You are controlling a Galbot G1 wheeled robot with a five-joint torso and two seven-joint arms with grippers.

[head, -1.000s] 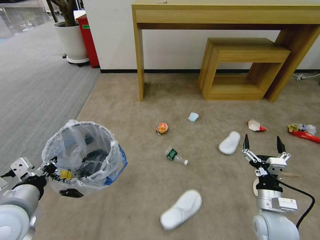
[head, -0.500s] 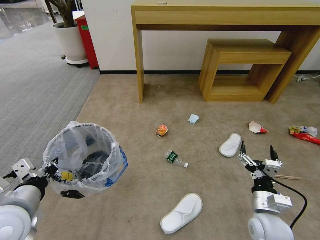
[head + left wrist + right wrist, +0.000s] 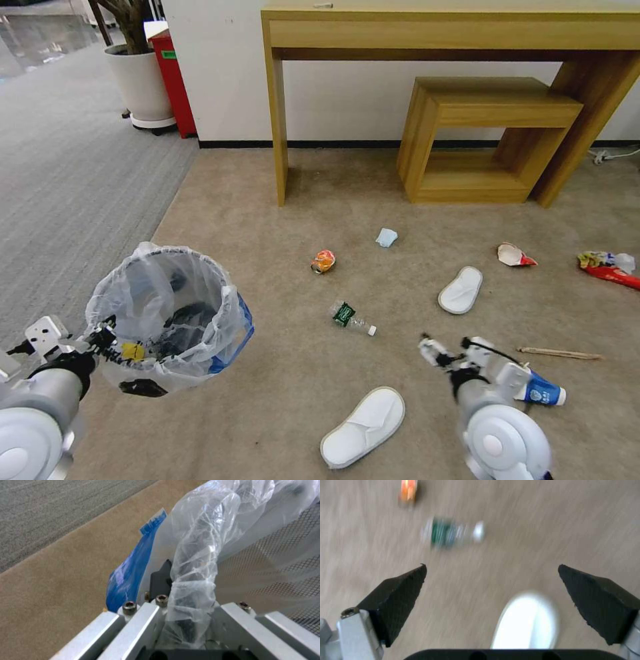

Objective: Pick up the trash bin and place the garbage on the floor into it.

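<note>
The trash bin, dark mesh lined with a crinkly clear bag, hangs above the floor at my left. My left gripper is shut on its rim; the left wrist view shows the bag-wrapped rim clamped in the gripper. My right gripper is open and points down at the carpet, between the near white slipper and the blue cup. In the right wrist view the open gripper hovers over that slipper, with the bottle and can beyond.
Other litter lies scattered: bottle, can, mask, far slipper, crushed cup, red wrapper, stick. A wooden desk and stool stand at the wall; grey carpet lies left.
My right arm has swung down and to the left, turning its open gripper toward the carpet near the front slipper and uncovering the blue cup. The left arm still holds the bin in place.
</note>
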